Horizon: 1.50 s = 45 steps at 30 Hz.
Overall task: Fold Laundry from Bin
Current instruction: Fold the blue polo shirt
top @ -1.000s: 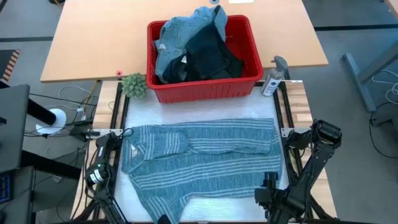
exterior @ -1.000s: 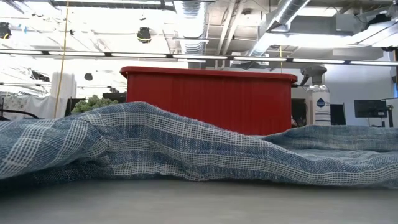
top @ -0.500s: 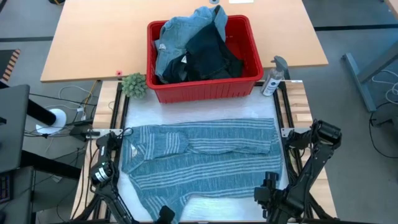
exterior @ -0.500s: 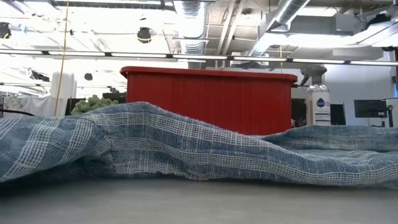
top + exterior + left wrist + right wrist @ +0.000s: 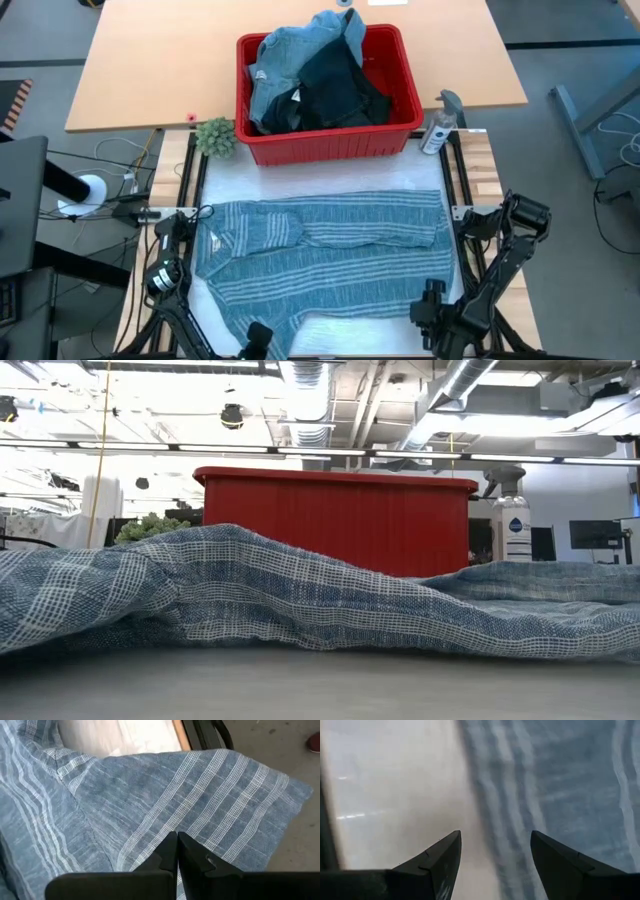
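A blue-grey shirt (image 5: 320, 255) with thin white stripes lies spread flat across the white sheet (image 5: 320, 180) that covers the near half of the table, collar end toward the left arm's side and one sleeve folded in across its chest. Behind it, at the far edge of the sheet, stands the red bin (image 5: 330, 140), still holding a heap of laundry: a light blue denim piece (image 5: 285, 60) draped over its left side and dark navy cloth (image 5: 340, 85) filling the middle. A small green plant (image 5: 215, 136) sits just beside the bin's left corner, and a spray bottle (image 5: 440, 125) stands at its right corner. The left gripper (image 5: 177, 847) is down at the near edge of the shirt, over its outstretched sleeve, fingers pressed tight together; whether a fold of fabric is caught between the tips I cannot tell. The right gripper (image 5: 495, 855) hovers low at the near right corner of the table, its fingers spread wide with nothing between them, above the shirt's edge where the cloth meets the bare white sheet.
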Motion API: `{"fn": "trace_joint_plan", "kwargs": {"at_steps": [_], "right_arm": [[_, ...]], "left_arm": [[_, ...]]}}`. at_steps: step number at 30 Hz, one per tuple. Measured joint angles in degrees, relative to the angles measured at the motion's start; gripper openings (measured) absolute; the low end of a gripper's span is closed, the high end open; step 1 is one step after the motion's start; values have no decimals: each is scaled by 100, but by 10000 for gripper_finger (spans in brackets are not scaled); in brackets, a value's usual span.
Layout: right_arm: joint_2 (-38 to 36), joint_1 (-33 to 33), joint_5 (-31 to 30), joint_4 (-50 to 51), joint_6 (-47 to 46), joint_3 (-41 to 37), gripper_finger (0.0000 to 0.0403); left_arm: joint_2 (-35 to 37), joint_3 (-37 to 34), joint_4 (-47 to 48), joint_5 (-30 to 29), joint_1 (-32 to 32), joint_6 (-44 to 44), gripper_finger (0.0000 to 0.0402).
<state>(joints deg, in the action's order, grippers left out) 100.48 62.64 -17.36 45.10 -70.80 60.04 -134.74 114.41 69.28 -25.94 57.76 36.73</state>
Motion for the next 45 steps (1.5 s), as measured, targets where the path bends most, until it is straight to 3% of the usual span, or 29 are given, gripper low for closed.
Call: {"fn": "trace_joint_plan", "kwargs": {"at_steps": [6,11,13,16,19,21,27,34,37,42,45], "right_arm": [[1,-6,91,-69,16,-65,265],[1,-17,91,-78,13,-65,265],[1,-14,89,-78,-88,-65,265],[1,-14,89,-85,-267,-65,265],[1,-14,89,-107,-272,-65,265],[1,-14,89,-107,-252,-65,265],[1,-14,86,-122,-244,-65,265],[1,-14,78,-144,-372,-65,265],[1,-14,76,-165,-500,-65,265],[1,-53,-21,-203,-573,-65,265],[1,-133,-40,-249,-577,-65,265]], "left_arm": [[0,0,-126,202,33,-266,3],[6,332,-156,1596,-55,-573,35],[7,647,321,1843,-75,-27,56],[17,1143,1084,1714,-8,1527,94],[34,1448,862,1800,129,3445,131],[40,1456,228,1977,217,4327,147],[24,1467,-1705,1080,451,5441,149],[-5,1094,-1631,583,700,8343,150],[-13,933,-1680,-83,932,9586,153],[-13,909,-1892,-596,1008,9570,154],[-13,905,-1864,-1442,943,9599,154]]}}
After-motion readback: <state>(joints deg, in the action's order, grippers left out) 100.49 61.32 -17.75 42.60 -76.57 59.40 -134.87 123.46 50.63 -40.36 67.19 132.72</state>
